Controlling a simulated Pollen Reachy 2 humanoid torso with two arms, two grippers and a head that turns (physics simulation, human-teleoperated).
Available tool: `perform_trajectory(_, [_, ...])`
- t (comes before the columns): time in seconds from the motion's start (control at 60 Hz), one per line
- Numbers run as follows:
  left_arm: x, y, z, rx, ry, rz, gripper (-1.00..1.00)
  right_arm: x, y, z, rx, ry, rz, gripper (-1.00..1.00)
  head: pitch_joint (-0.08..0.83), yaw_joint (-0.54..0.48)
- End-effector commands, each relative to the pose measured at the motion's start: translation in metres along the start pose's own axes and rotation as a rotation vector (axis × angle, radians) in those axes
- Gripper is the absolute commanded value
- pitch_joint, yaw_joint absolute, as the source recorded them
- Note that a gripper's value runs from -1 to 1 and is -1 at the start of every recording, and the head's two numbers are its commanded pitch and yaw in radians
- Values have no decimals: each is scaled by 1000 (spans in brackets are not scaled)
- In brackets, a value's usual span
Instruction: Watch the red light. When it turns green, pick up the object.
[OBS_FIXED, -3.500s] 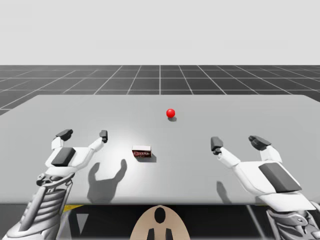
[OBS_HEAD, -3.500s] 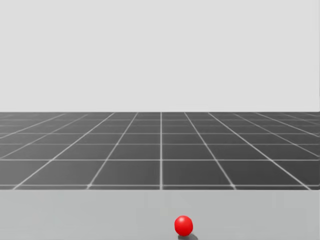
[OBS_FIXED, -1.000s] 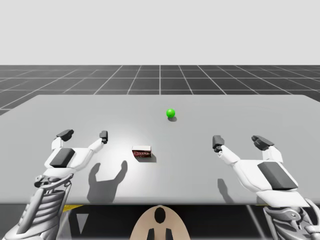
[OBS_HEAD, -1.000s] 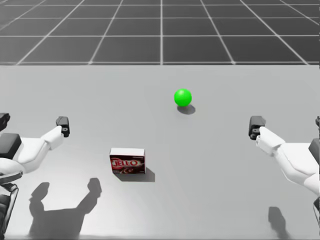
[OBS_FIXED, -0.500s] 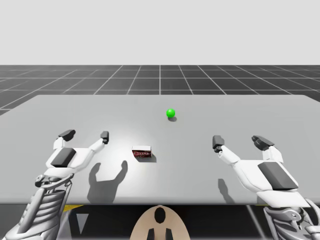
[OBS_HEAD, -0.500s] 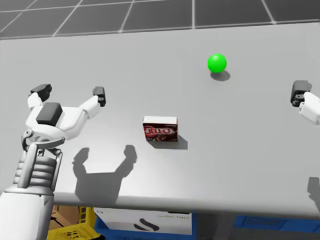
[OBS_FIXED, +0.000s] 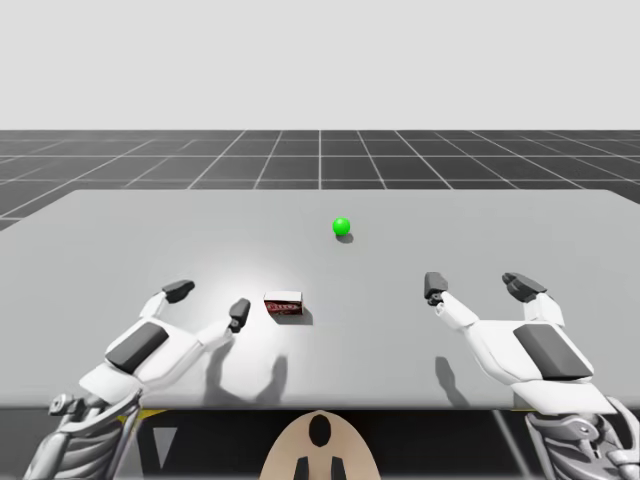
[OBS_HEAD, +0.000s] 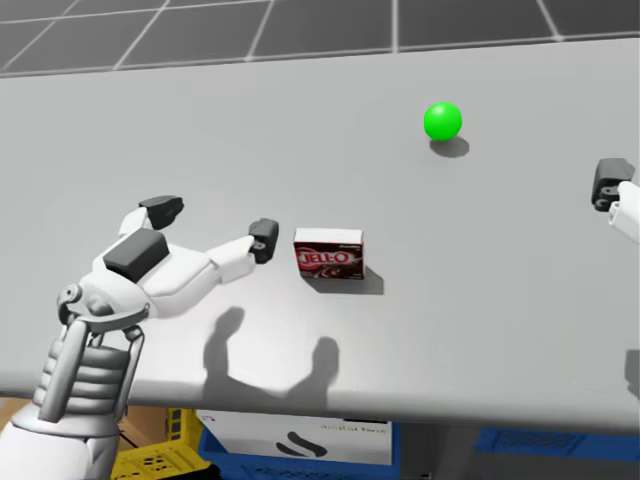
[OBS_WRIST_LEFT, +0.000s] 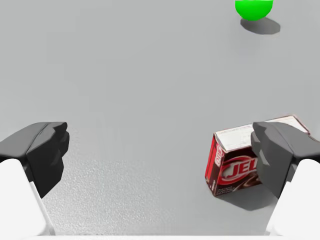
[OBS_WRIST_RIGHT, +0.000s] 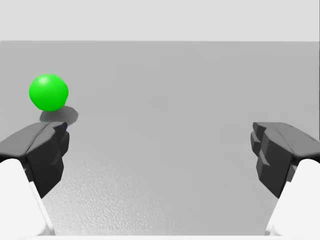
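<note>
The light ball (OBS_FIXED: 341, 226) glows green at the table's far middle; it also appears in the head view (OBS_HEAD: 442, 120). A small dark red box with a white top (OBS_FIXED: 284, 304) lies on the table. My left gripper (OBS_FIXED: 208, 302) is open just left of the box, its right fingertip (OBS_HEAD: 264, 238) close beside the box (OBS_HEAD: 330, 254) without touching. In the left wrist view the box (OBS_WRIST_LEFT: 240, 162) sits by the right finger of the gripper (OBS_WRIST_LEFT: 160, 155), not between the fingers. My right gripper (OBS_FIXED: 477, 286) hovers open at the right, with nothing between its fingers (OBS_WRIST_RIGHT: 160, 155).
The grey table (OBS_FIXED: 500, 230) spreads wide around the box. Below its front edge the head view shows a yellow crate (OBS_HEAD: 150, 460), a white box (OBS_HEAD: 300, 435) and a blue bin (OBS_HEAD: 540, 440).
The light went from red to green earlier. In the last half second my left arm swung right, bringing its open gripper up beside the box. My head has turned slightly. The right arm stayed still.
</note>
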Motion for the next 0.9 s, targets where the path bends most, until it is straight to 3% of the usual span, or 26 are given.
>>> perform_trajectory(0.017, [-10, -35, 3, -103, 69, 40, -1000, -2, 1, 0, -5, 5, -13, -1000, 676, 164])
perform_trajectory(0.15, [-26, -64, -8, -96, 73, 78, -1000, -2, 1, 1, -4, 6, -11, -1000, 677, 155])
perform_trajectory(0.383, [-47, -96, -40, -74, 128, 147, -1000, -3, -1, -1, -4, 7, -7, -1000, 673, 157])
perform_trajectory(0.483, [-48, -108, -54, -52, 140, 165, -1000, -3, -1, -1, -7, 7, -5, -1000, 670, 160])
perform_trajectory(0.65, [-41, -127, -75, 13, 145, 231, -1000, -3, -2, -1, -7, 5, -7, -1000, 665, 159])
perform_trajectory(0.7, [-41, -132, -85, 67, 160, 285, -1000, -3, -3, -1, -8, 4, -7, -1000, 665, 157])
perform_trajectory(0.767, [-43, -137, -91, 94, 173, 317, -1000, -2, -3, 0, -7, 4, -9, -1000, 668, 153])
perform_trajectory(0.9, [-44, -149, -99, 104, 193, 332, -1000, -2, -3, 0, -7, 0, -11, -1000, 675, 149])
